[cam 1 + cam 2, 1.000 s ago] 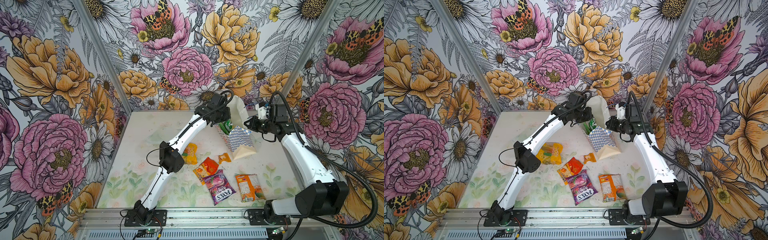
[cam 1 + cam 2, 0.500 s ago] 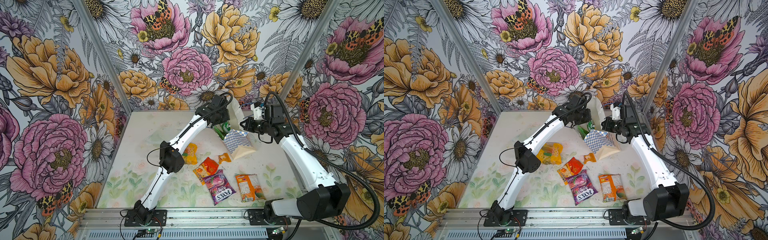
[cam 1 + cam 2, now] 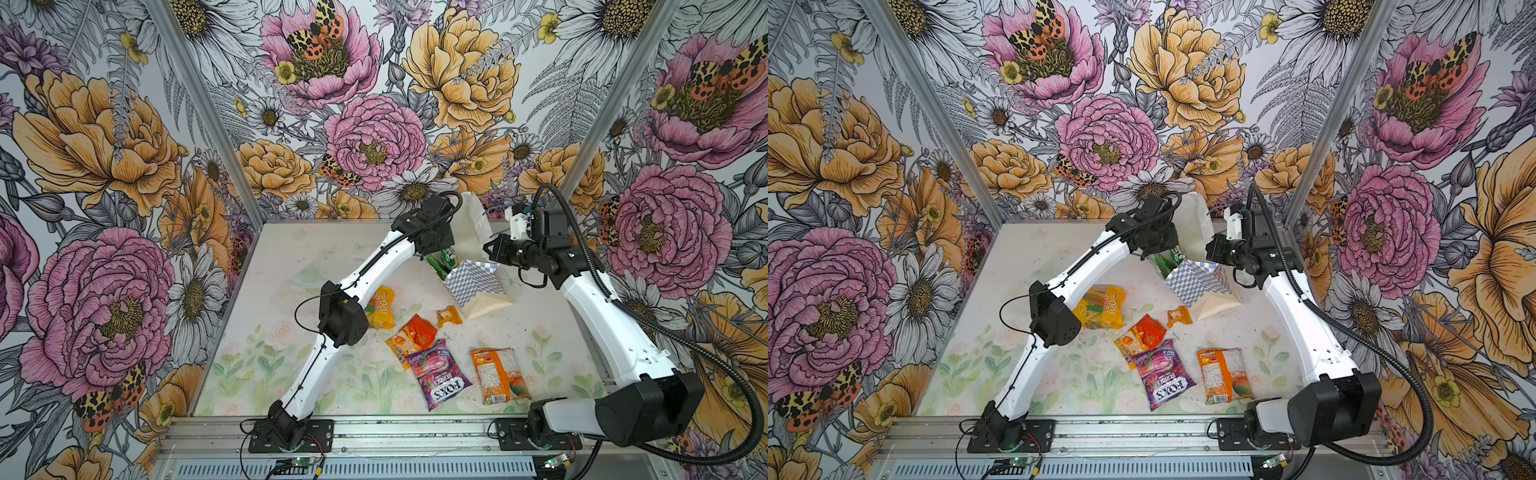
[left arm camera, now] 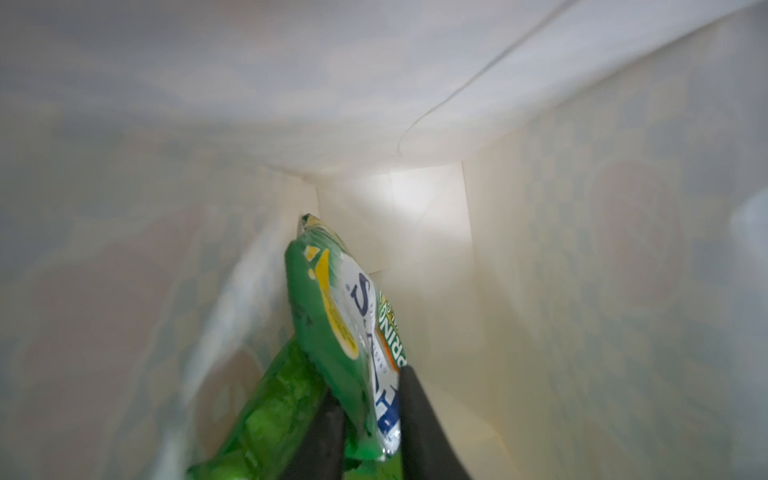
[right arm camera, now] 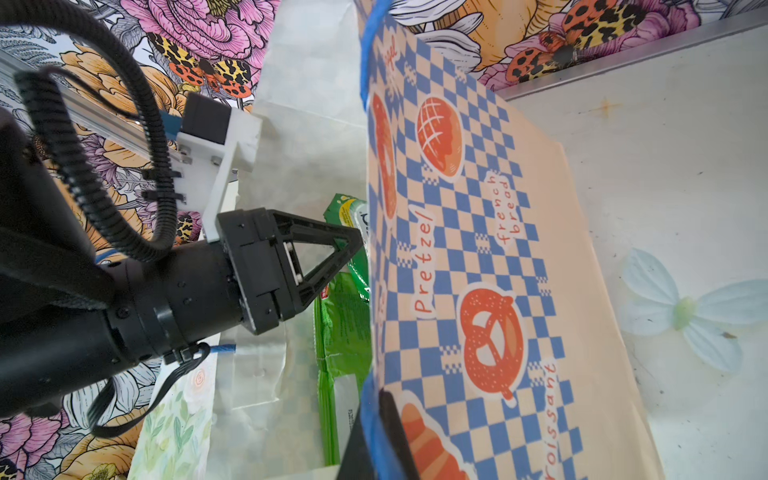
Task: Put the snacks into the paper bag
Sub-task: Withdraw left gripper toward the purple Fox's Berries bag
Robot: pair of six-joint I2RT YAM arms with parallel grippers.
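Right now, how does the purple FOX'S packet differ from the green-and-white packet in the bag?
The purple FOX'S packet lies flat on the table; the green-and-white packet is inside the paper bag. The purple one shows whole in both top views; the green one only peeks out. Both are glossy.

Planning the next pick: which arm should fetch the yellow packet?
Likely left. The right gripper is clamped on the paper bag rim, holding it open; the left gripper is inside the bag with the green packet, and the yellow packet lies beside its arm.
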